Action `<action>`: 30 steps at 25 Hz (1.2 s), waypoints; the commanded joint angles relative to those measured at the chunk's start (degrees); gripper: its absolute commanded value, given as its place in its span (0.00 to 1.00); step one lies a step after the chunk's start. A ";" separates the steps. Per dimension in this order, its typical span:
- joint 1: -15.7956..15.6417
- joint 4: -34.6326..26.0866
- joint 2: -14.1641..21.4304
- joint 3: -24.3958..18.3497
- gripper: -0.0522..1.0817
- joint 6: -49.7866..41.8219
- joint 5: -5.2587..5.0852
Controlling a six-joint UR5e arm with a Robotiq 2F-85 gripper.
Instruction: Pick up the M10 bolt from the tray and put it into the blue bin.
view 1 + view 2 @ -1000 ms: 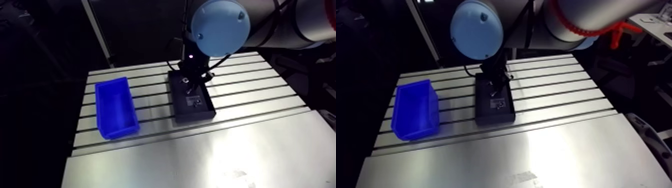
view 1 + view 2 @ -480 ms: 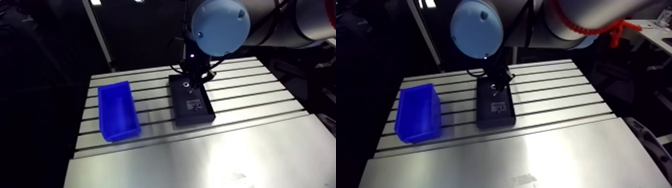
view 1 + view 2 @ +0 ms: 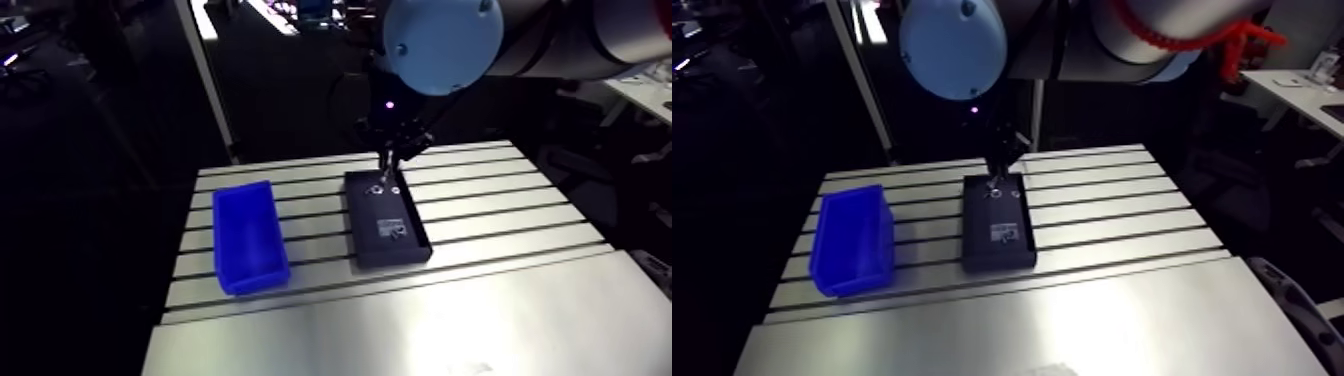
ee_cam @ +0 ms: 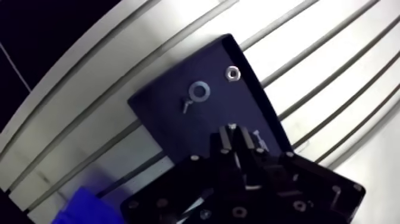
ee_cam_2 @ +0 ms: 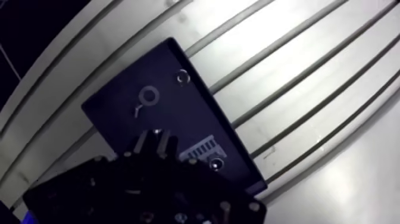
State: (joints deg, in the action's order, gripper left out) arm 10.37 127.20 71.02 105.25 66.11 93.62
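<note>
Hand (image 4: 233, 138) hangs over the tray (image 4: 166, 116), narrow, pinching the bolt (image 4: 232, 127). Only the bolt's tip shows. Bin (image 3: 252, 282) is cut off in the wrist view.

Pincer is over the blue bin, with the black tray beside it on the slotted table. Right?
Not quite. The pincer hangs over the far end of the black tray, not over the blue bin. The bin stands beside the tray, apart from it, on the slotted table. The arm view shows this.
</note>
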 commanded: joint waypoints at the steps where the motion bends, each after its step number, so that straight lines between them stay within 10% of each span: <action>1: 0.00 -1.38 3.99 -0.97 0.96 12.24 -1.03; 11: -0.17 -4.11 9.36 -2.11 0.95 30.53 -5.51; 30: -4.04 -17.91 12.35 -8.26 0.96 65.78 -6.30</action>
State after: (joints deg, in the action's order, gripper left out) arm 7.78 112.39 83.16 98.83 123.96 87.79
